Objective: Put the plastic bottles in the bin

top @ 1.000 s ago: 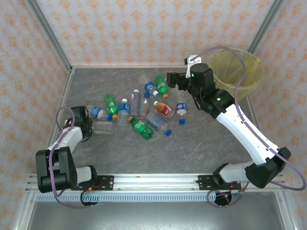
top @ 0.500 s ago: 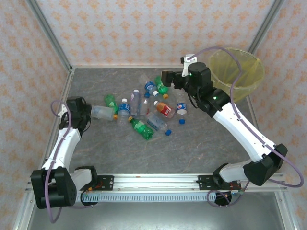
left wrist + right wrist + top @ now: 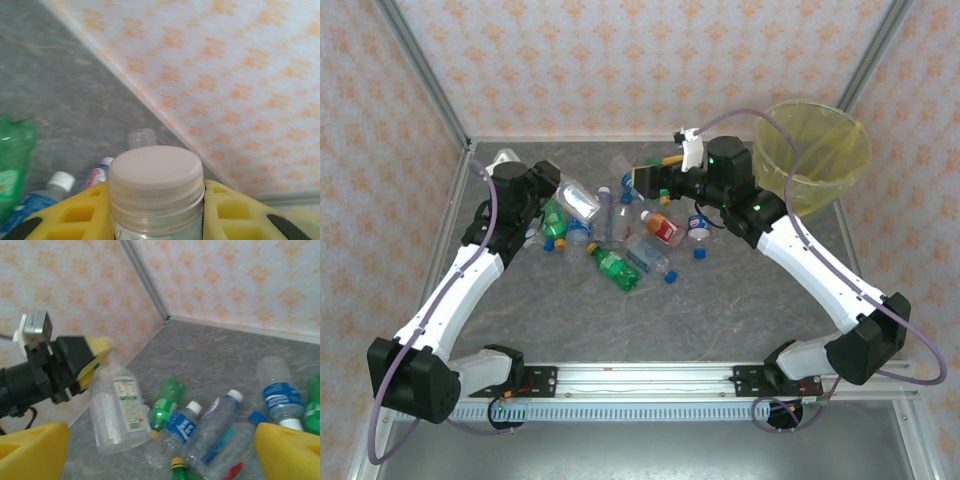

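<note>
My left fingers (image 3: pixel 75 216) are matt yellow plastic, moulded with square hollows; the bottle (image 3: pixel 117 415) between them is clear, glossy plastic under a ridged, dull white cap (image 3: pixel 156 175); the tabletop (image 3: pixel 740 290) looks matt grey stone; the bag (image 3: pixel 802 160) lining the bin (image 3: pixel 866 150) is thin translucent yellow plastic.

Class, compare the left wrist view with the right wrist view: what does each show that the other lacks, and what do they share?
Left wrist view: the clear bottle seen end-on and close, its white cap facing the camera, clamped between the yellow fingers of the left end effector. Right wrist view: that bottle's full side with its green and white label, and the right end effector open, holding nothing. Shared: the held clear bottle, loose bottles lying on the grey table, and the patterned wall.
</note>
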Action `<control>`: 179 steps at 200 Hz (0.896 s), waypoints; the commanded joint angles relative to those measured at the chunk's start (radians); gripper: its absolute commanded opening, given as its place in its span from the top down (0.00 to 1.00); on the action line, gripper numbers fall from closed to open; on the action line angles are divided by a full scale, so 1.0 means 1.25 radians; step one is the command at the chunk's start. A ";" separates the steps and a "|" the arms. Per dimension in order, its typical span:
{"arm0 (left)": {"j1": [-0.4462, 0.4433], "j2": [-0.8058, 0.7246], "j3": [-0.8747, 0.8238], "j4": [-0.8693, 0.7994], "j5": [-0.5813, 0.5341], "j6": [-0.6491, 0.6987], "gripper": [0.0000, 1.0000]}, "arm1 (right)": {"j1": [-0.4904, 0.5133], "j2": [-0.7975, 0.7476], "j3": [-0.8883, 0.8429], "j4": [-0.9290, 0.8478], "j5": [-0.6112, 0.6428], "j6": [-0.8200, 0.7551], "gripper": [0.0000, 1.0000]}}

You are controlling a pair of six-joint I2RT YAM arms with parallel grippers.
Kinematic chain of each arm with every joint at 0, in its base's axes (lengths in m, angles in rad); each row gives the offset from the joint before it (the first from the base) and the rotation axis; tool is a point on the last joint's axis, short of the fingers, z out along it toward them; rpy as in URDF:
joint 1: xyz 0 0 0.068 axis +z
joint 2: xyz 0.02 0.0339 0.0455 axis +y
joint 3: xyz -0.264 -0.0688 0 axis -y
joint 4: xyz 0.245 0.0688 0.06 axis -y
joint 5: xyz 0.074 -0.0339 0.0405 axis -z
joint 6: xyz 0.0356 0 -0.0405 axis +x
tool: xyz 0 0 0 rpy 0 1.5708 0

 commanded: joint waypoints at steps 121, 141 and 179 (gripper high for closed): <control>-0.114 0.031 0.098 0.267 0.267 0.200 0.69 | 0.073 0.123 0.033 0.038 -0.171 0.043 0.17; -0.116 0.022 0.092 0.264 0.283 0.203 0.69 | 0.075 0.138 0.044 0.044 -0.181 0.049 0.21; -0.116 0.004 0.072 0.272 0.302 0.187 0.69 | 0.083 0.163 0.068 0.045 -0.210 0.045 0.27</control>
